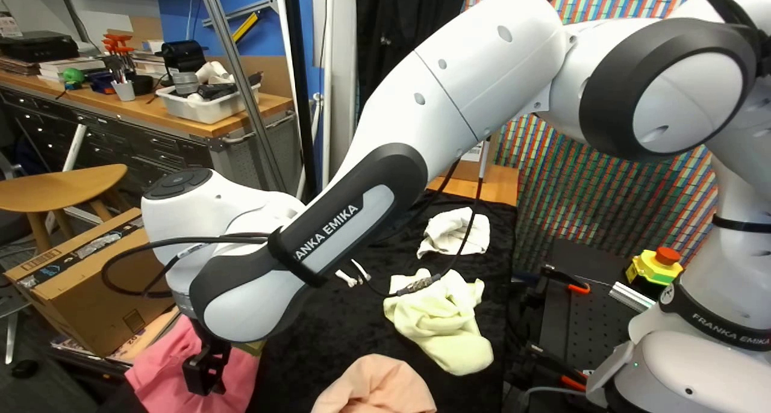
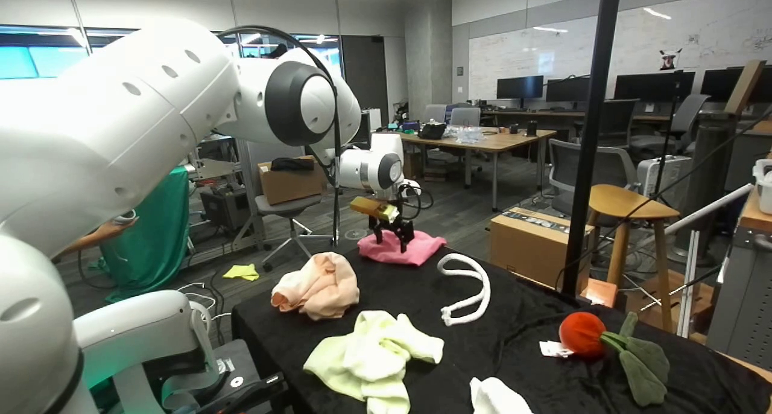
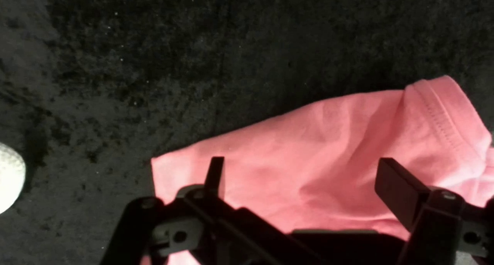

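My gripper is open, with nothing between its two fingers. It is above a pink cloth with a stitched hem, which lies on a black table cover. Whether the fingertips touch the cloth is unclear. In both exterior views the gripper is over the pink cloth at the table's far end from the robot base. A peach cloth lies crumpled nearby. A white rope lies curved on the table. A white rounded thing shows at the wrist view's left edge.
A pale yellow-green cloth lies mid-table. A white cloth and a red plush vegetable with green leaves are also on the table. A cardboard box and a wooden stool stand beyond it. A black post rises at one side.
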Available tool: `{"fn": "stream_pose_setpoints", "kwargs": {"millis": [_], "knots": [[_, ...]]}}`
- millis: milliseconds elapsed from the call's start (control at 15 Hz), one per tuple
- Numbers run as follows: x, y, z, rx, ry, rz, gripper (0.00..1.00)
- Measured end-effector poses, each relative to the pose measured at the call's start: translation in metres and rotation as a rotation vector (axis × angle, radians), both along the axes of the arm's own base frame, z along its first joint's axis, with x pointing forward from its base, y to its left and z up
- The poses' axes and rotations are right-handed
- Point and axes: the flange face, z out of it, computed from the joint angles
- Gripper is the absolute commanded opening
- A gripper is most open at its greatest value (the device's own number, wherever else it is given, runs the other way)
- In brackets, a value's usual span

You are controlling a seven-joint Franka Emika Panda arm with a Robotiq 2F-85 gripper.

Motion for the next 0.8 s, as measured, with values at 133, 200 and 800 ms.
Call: {"fn": "stream_pose_setpoints", "kwargs": {"millis": [133,200,800], "knots": [[0.004,-0.002,0.002,0.024,0.008,-0.017,1.0],[0.006,-0.004,0.003,0.034,0.012,-0.026,1.0],[0.021,-0.032,-0.009,0.062,0.042,-0.068,1.0]]}}
